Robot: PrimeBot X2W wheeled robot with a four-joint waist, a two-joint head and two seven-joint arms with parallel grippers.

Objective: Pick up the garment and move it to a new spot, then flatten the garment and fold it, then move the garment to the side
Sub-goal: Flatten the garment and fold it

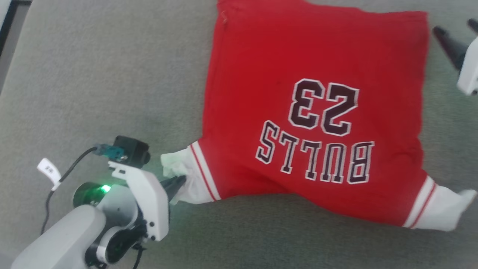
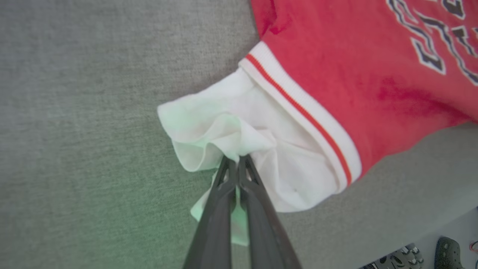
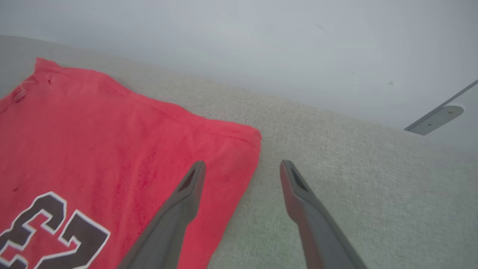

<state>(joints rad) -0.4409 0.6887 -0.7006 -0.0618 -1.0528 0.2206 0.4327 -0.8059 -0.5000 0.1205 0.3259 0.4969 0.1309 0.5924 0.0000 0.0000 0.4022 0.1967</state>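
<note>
The grey fabric surface carries the garment, laid out with its lettering uppermost. The right claw is spread wide and empty beside the far hem corner. The left claw is pinched on the white sleeve end. Such a thin pinch may slip, and a one-sided pull may bunch the cloth.

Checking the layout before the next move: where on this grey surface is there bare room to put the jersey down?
The widest free patch is the grey surface left of the garment, beyond the left gripper. A narrower strip runs along the garment's near edge. The right is crowded, where the open right gripper sits by the garment's edge.
</note>
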